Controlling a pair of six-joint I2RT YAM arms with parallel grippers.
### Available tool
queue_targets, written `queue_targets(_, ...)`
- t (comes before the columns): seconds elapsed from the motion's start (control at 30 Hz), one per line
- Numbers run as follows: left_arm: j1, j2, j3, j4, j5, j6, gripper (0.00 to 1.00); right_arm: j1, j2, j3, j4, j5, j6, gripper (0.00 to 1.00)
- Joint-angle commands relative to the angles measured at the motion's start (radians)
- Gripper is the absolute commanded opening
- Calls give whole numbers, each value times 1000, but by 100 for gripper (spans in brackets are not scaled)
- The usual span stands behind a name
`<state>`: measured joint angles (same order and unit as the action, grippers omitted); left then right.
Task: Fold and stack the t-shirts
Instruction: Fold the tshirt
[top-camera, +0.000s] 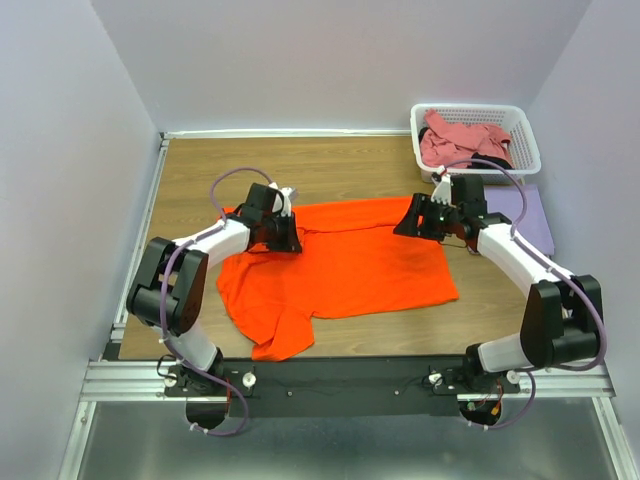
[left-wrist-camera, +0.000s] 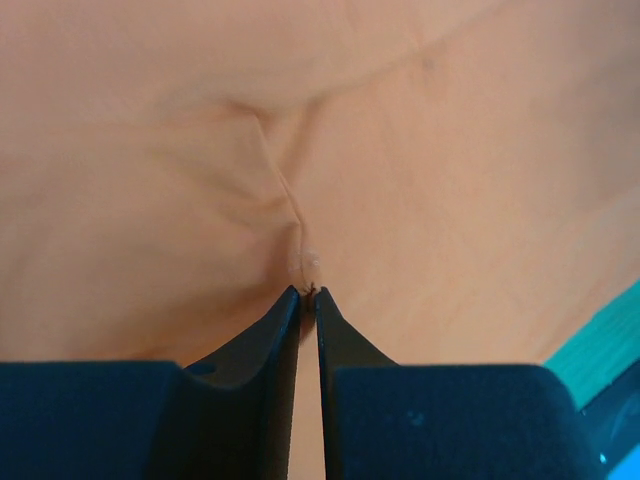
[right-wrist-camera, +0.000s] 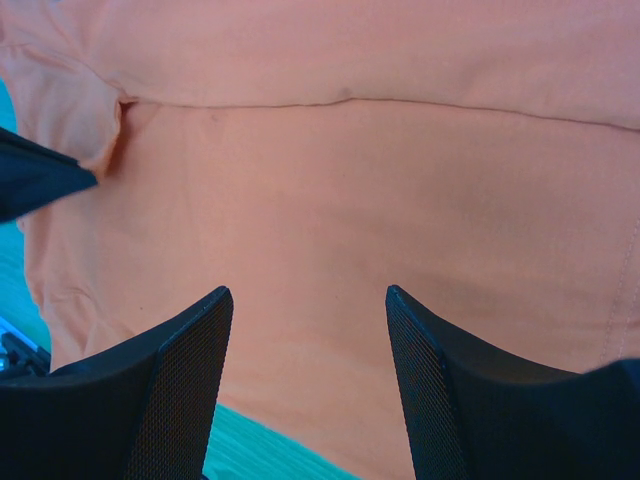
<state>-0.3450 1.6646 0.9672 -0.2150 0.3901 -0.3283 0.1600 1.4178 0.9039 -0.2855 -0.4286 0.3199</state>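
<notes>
Two grippers work the far edge of the orange t-shirt (top-camera: 350, 270), which lies spread and somewhat rumpled on the middle of the table (top-camera: 200, 170). My left gripper (left-wrist-camera: 308, 292) has its jaws pressed almost together on a small pucker of the cloth, and my right gripper (right-wrist-camera: 308, 295) hovers over the same shirt with its jaws wide apart and nothing between them. I judge a hold at both far corners is wanted so that the edge can be drawn over as one straight fold; the dusty pink shirt (top-camera: 460, 140) lies in the white basket (top-camera: 470, 108) at the far right, with the lavender shirt (top-camera: 535, 215) flat just beside it, clear of the fold.
</notes>
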Motion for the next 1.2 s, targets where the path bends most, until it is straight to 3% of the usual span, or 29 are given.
queue_targets(0.0, -28, -17, -56, 43, 49, -90, 21, 6, 24, 43, -3, -47, -18, 70)
queue_targets(0.23, -49, -55, -113, 83, 56, -144, 41, 6, 47, 44, 5, -62, -18, 70)
queue_targets(0.33, -49, -91, -122, 88, 49, -161, 44, 6, 50, 46, 8, -36, -19, 70)
queue_targets(0.47, -2, -182, -101, 82, -71, -192, 72, 6, 46, 72, 5, 143, 2, 70)
queue_targets(0.67, 220, -241, -116, 75, -187, -201, 73, -30, 102, 144, 9, 275, 36, 69)
queue_targets(0.83, 377, -146, -79, 130, -215, -180, 68, -105, 183, 202, 61, 260, 88, 66)
queue_targets(1.17, 436, 46, 24, 154, -237, -160, 59, -122, 319, 276, 117, 186, 146, 58)
